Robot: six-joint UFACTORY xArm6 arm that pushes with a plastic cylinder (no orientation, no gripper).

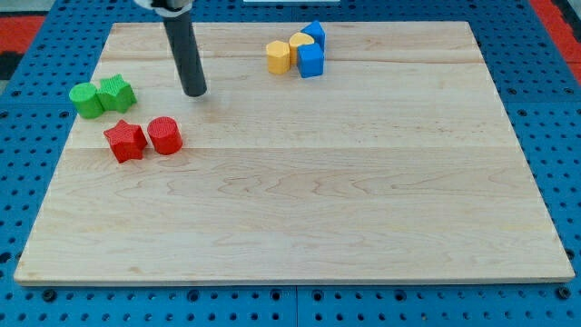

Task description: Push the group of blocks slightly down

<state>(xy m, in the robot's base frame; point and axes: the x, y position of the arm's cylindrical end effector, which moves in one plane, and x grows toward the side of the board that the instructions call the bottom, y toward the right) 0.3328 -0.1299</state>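
Here my tip [195,93] has no fingers; the rear blue block [315,34] sits half hidden.

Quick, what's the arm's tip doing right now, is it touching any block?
My tip: touching nothing, holding nothing. It sits on bare board, right of the green blocks and above the red cylinder, far left of the yellow-blue cluster.

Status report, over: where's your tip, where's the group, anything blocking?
My tip on bare board, touching nothing. Blue and yellow blocks clustered at the view's top, right of tip. Nothing between.
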